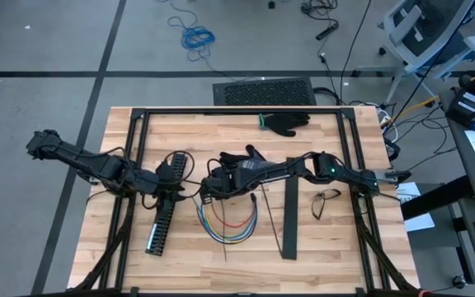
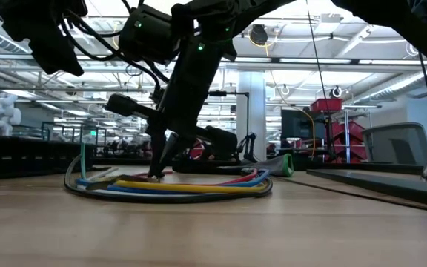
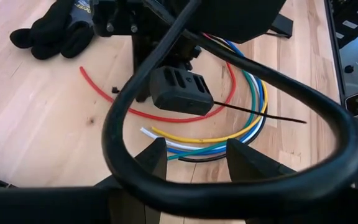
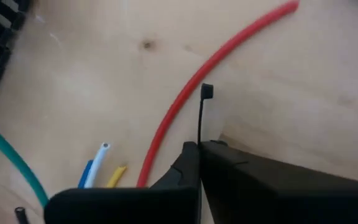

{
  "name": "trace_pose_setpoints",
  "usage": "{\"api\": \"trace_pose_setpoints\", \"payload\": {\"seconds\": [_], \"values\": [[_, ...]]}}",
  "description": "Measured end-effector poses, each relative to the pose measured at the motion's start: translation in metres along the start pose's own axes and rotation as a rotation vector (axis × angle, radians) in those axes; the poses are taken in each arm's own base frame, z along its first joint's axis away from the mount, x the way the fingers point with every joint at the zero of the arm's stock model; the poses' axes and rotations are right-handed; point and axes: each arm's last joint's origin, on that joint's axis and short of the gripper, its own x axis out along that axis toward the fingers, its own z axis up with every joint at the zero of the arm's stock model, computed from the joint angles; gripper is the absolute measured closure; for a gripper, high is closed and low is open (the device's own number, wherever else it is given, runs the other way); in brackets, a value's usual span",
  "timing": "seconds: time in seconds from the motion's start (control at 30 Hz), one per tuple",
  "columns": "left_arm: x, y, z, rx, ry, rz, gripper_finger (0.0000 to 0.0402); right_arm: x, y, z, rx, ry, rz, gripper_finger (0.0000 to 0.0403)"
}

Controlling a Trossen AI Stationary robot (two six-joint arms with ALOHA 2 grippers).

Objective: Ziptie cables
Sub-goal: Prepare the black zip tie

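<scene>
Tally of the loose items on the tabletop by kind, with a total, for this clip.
Cables, by colour: red 1, yellow 1, blue 1, green 1, white 1, black 1
Black gloves: 2, one partly under the right arm
Zip tie, pinched in the right gripper: 1
Black slotted duct: 1
Black flat strip: 1
Eyeglasses: 1
Total: 12

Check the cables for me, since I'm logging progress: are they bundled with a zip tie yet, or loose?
Loose. The cables lie fanned in a U on the table, ends apart; the right gripper pinches the black zip tie beside them.
</scene>
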Motion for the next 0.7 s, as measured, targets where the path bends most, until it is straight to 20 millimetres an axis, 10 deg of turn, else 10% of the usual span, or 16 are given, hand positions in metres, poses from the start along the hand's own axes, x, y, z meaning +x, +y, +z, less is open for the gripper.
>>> {"api": "trace_pose_setpoints", "payload": {"seconds": [0.27, 0.7], "values": [[-0.010, 0.002, 0.002, -0.005, -0.056, -0.009, 0.0240, -0.045, 0.022, 0.015, -0.127, -0.085, 0.199, 0.0403], [-0.065, 0.014, 0.009, 0.038, -0.444, -0.065, 0.0240, -0.180, 0.028, 0.027, -0.413, -0.375, 0.295, 0.0403]]}}
